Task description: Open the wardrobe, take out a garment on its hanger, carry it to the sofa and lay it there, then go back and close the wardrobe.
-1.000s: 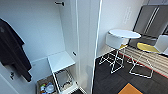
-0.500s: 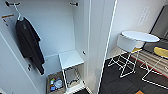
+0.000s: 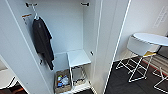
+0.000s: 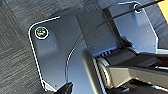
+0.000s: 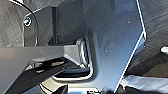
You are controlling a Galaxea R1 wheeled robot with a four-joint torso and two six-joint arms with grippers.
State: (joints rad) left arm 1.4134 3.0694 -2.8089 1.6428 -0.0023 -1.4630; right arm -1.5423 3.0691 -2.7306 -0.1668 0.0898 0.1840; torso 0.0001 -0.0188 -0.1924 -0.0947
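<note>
Inside open wardrobe (image 3: 75, 30), black T-shirt (image 3: 43, 41) on peg, basket (image 3: 62, 81) below

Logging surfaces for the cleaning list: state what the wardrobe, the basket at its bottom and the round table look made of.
Wardrobe: smooth white panels, probably painted or laminated board; flat and even.
Basket: looks woven, maybe wicker; tan, textured sides, though blurred.
Round table: smooth white top, material unclear.
</note>
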